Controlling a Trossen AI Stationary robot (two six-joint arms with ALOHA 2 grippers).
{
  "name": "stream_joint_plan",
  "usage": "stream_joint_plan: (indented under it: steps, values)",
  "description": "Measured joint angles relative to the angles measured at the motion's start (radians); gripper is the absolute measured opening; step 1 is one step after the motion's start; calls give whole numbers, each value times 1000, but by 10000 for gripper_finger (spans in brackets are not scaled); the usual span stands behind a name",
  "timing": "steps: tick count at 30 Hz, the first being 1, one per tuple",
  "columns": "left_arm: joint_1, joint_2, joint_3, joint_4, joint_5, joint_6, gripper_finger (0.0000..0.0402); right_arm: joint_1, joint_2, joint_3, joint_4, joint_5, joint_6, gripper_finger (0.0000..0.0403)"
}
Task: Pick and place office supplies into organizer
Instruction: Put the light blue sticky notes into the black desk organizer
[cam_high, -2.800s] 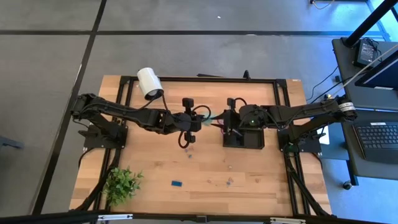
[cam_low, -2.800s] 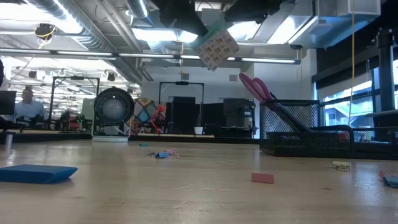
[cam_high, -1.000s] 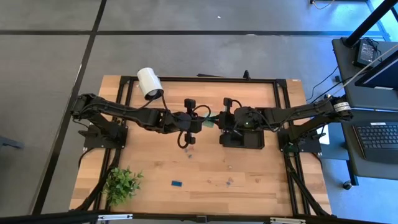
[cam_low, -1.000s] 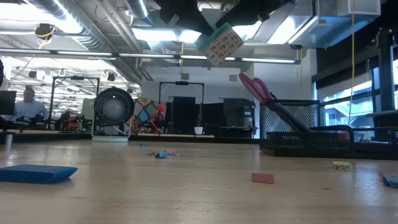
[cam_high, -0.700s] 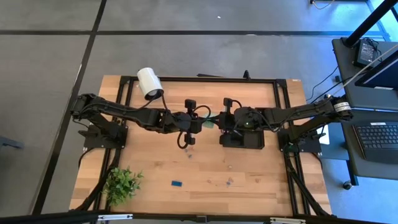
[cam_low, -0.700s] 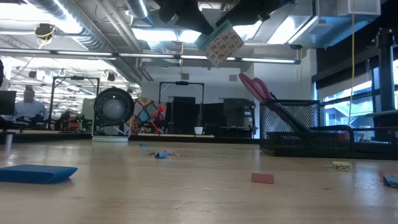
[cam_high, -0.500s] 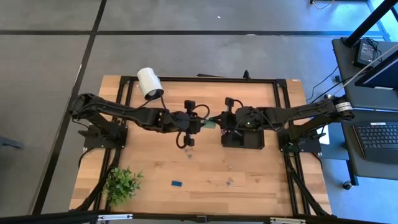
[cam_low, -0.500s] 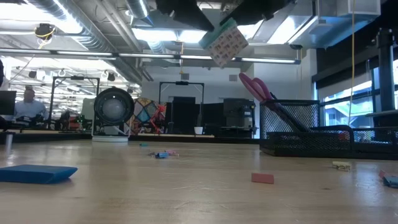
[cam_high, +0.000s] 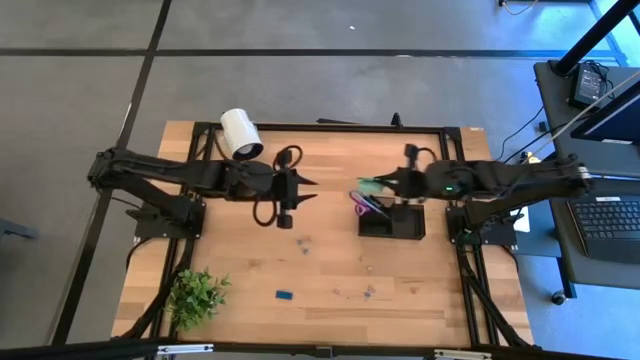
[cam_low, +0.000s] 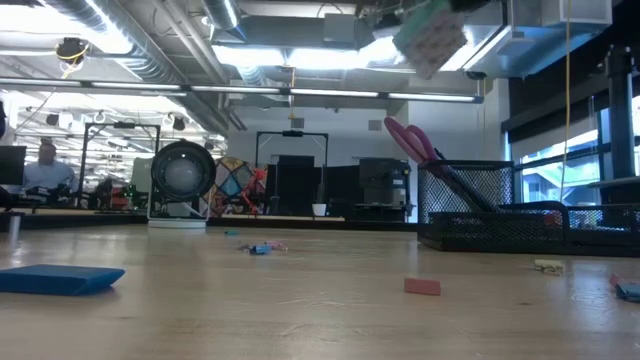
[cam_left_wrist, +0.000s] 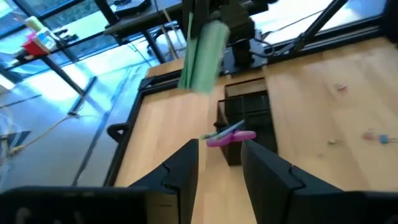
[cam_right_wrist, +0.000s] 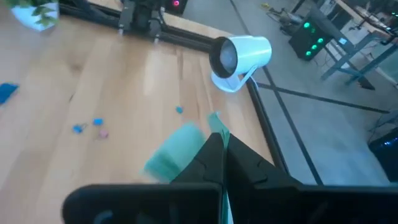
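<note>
The right hand is pinched tight on the light green notepad, holding it up in the air just beside the black organizer, on the side toward the middle of the table. From the low view the notepad hangs tilted, high above the mesh organizer. The purple-handled scissors already sit in the organizer, handles sticking out over its edge and leaning toward the left arm.

The left hand is well apart from the notepad, over bare table near the white cylinder, fingers spread and holding nothing. Its wrist view looks past them at the notepad gripped by the other arm, with the scissors and organizer beyond.

Still loose on the table: a small blue block, a few tiny clips near the centre, more small bits toward the front edge. A potted plant sits at the front left corner.
</note>
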Motion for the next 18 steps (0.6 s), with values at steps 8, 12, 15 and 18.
stream_joint_plan:
  steps: [8,12,15,18]
  values:
    - [15,-19,-4,-2,-2,-11,103,107,-210,-37,-76,39,-2,1]
    - [31,-9,-5,1,-4,-28,102,139,-286,-87,-75,42,-2,1]
    - [43,-2,-5,5,-7,-37,102,157,-318,-133,-78,42,-3,1]
    - [57,2,-6,6,-10,-60,102,168,-346,-183,-91,41,2,4]
